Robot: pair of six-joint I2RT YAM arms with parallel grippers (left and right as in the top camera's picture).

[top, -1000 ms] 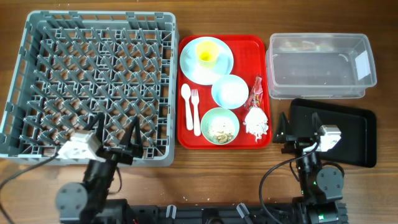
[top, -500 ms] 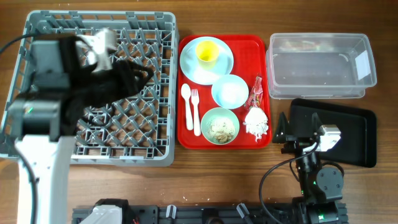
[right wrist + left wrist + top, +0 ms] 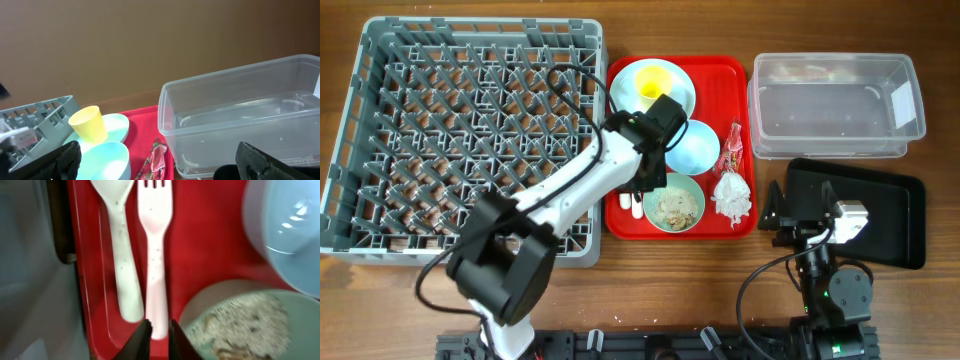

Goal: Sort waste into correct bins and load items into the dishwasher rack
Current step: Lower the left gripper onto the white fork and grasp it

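On the red tray [image 3: 200, 245], the left gripper [image 3: 159, 338] closes above the white fork's handle.
The fork runs lengthwise away from the robot, tines to the tray's far rim and handle to the near edge. It lies parallel to the white spoon [image 3: 120, 255], just beside it on the right. The fingers are over the handle, beside the mint-green bowl [image 3: 240, 325] of scraps. The right gripper [image 3: 165, 162] hangs by the black tray [image 3: 890, 215], fingers spread wide, holding nothing. On the clear tub [image 3: 835, 105], the white label [image 3: 901, 103] is too small to read.
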